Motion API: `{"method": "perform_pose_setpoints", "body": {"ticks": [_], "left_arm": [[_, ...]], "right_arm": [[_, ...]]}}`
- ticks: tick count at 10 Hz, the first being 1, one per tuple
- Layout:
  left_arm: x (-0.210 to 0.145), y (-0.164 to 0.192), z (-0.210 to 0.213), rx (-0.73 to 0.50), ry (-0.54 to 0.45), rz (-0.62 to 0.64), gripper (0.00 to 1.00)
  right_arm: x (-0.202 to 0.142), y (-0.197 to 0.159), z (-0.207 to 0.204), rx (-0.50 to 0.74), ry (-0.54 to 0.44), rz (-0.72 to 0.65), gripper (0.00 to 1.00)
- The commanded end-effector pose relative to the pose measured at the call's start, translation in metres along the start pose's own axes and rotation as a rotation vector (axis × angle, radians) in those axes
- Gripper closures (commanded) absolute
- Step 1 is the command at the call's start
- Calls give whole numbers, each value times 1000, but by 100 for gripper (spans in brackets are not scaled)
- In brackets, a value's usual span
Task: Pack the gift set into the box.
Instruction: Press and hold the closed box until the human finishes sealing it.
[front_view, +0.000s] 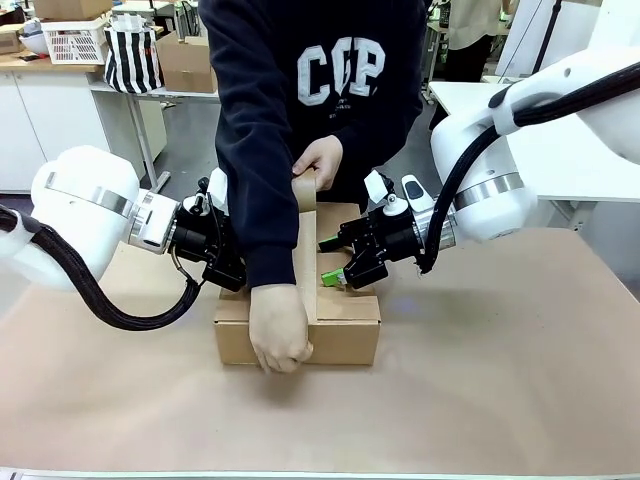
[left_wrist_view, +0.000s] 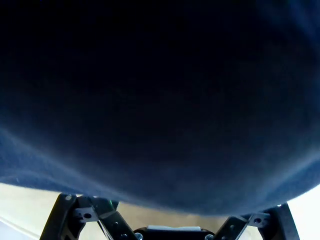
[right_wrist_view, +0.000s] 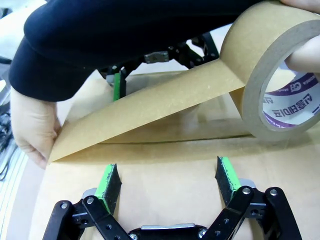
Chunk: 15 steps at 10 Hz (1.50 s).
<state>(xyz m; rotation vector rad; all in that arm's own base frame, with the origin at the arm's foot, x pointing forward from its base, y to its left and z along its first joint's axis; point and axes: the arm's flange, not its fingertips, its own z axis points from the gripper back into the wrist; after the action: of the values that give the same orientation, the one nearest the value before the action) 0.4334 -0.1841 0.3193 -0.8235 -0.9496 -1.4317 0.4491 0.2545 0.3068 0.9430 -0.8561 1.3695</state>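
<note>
Right tool (right_wrist_view: 167, 182) spread apart, green pads pressing down on the closed flaps of the box (front_view: 345, 325) mid-table. Left tool (front_view: 225, 262) against the box's opposite side, jaws wide open behind the dark sleeve (left_wrist_view: 160, 100). Beyond, tape roll (right_wrist_view: 272, 80) drawn along the centre seam, near hand (front_view: 278, 330) pinning the strip's end. Packing apparently done; sealing underway, tape not yet cut.
</note>
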Motion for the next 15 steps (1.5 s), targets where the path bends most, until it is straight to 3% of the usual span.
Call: {"method": "perform_pose_setpoints", "body": {"ticks": [1, 15], "left_arm": [[-2, -1, 1, 3, 3, -5, 0], [-2, -1, 1, 3, 3, -5, 0]], "right_arm": [[-4, 2, -1, -6, 6, 3, 0], [-4, 2, -1, -6, 6, 3, 0]]}}
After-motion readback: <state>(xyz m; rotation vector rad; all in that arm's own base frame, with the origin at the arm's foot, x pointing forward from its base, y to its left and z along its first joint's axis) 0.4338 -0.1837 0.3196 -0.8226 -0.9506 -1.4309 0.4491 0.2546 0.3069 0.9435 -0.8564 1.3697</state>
